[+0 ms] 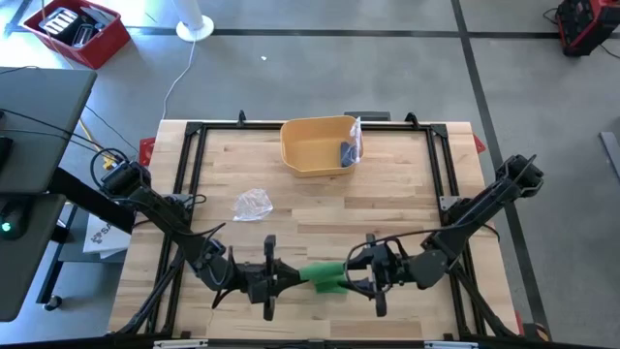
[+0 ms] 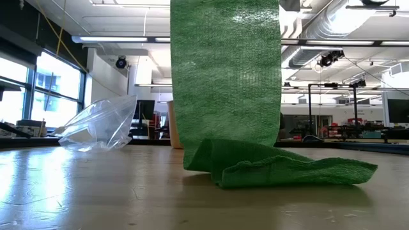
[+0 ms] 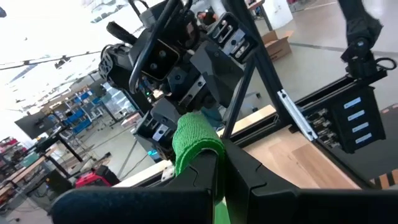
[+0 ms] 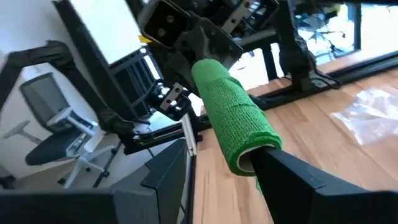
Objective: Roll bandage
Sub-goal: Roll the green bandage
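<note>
Green bandage roll (image 1: pixel 324 273) lies left-to-right between both hands, left hand (image 1: pixel 283 281) clamped shut on it, right hand (image 1: pixel 360 272) part open at its other end.

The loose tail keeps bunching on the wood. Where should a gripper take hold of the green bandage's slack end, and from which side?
Probably at the crumpled end lying on the table, coming from above: the green bandage hangs as a flat strip from the roll held by the left gripper, and its folded heap offers a raised edge the fingers could pinch.
</note>
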